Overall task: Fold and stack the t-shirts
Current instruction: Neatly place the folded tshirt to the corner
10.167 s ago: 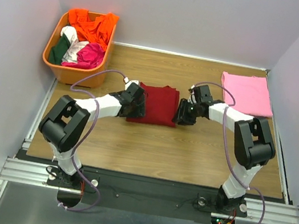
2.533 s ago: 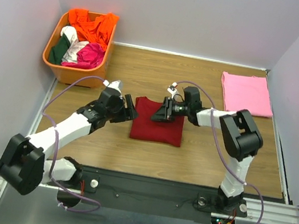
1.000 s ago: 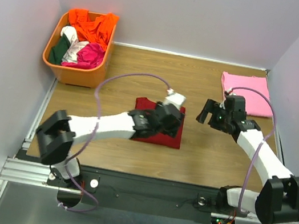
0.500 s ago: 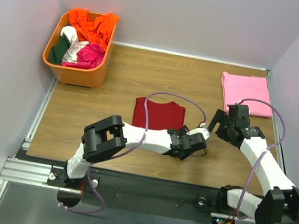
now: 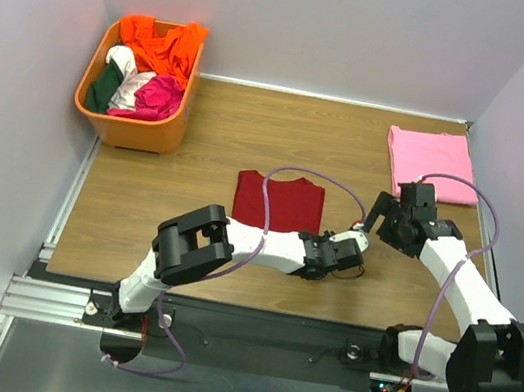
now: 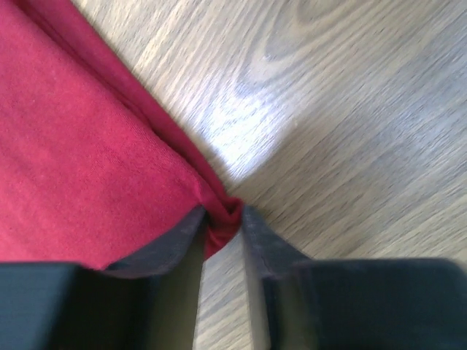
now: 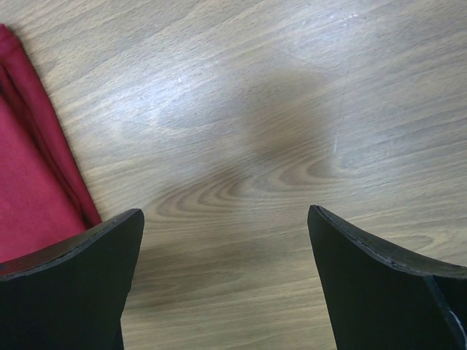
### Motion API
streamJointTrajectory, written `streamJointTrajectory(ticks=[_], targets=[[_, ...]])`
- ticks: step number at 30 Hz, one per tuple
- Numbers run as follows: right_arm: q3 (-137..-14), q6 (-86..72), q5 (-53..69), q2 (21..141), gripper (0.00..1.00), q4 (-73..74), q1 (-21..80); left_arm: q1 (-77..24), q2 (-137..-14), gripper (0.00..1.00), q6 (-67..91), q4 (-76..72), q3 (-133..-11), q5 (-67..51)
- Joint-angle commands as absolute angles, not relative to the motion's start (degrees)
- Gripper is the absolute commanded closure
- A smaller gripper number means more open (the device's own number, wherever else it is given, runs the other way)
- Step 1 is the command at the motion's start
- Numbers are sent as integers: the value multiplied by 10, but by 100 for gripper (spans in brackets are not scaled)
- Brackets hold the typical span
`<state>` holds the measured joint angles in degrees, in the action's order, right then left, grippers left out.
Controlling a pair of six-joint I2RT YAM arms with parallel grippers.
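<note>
On the wooden table (image 5: 254,124), centre: one maroon t-shirt (image 5: 278,202), folded to a compact rectangle and lying flat, with layered edges showing along its right side. Its near right corner is drawn to a small peak in the left wrist view, where the maroon t-shirt (image 6: 87,146) meets the left gripper (image 6: 222,219). Left gripper (image 5: 321,252): at that near right corner, low over the table (image 6: 350,109), its two dark fingers (image 6: 164,244) pinched together on a narrow fold of the maroon cloth. Right gripper (image 5: 377,221): just to the right of the maroon t-shirt, apart from it, holding nothing; in its own view the right gripper (image 7: 225,211) has its jaws spread wide over bare table (image 7: 255,109), and the edge of the maroon t-shirt (image 7: 29,197) shows at the left of that frame. Far right corner of the table: one pink t-shirt (image 5: 432,163), folded flat, well apart from the maroon one and from both grippers. Far left corner: one orange basket (image 5: 136,133), holding a loose heap of clothes (image 5: 153,65) in orange, white, dark green and magenta, some orange cloth hanging over the far rim.
</note>
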<state>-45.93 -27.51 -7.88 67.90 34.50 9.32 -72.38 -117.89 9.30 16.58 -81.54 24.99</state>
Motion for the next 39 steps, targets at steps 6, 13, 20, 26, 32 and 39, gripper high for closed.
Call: streamJointTrajectory(ticks=[6, 13, 20, 26, 32, 39], targets=[[-484, -293, -33, 687, 0, 324, 84, -726, -1177, 100, 89, 177, -814, 281], [-469, -338, 103, 716, 0, 267, 82, -690, -1093, 100, 111, 133, -769, 212], [-405, -437, 303, 785, 0, 83, 82, -671, -1039, 100, 131, 111, -749, 170], [-374, -485, 351, 849, 0, -39, 83, -655, -1015, 100, 144, 98, -741, 143], [-312, -582, 403, 928, 0, -234, 92, -652, -1027, 100, 150, 97, -755, 121], [-345, -583, 390, 1004, 0, -253, 134, -653, -1036, 100, 153, 91, -762, 105]])
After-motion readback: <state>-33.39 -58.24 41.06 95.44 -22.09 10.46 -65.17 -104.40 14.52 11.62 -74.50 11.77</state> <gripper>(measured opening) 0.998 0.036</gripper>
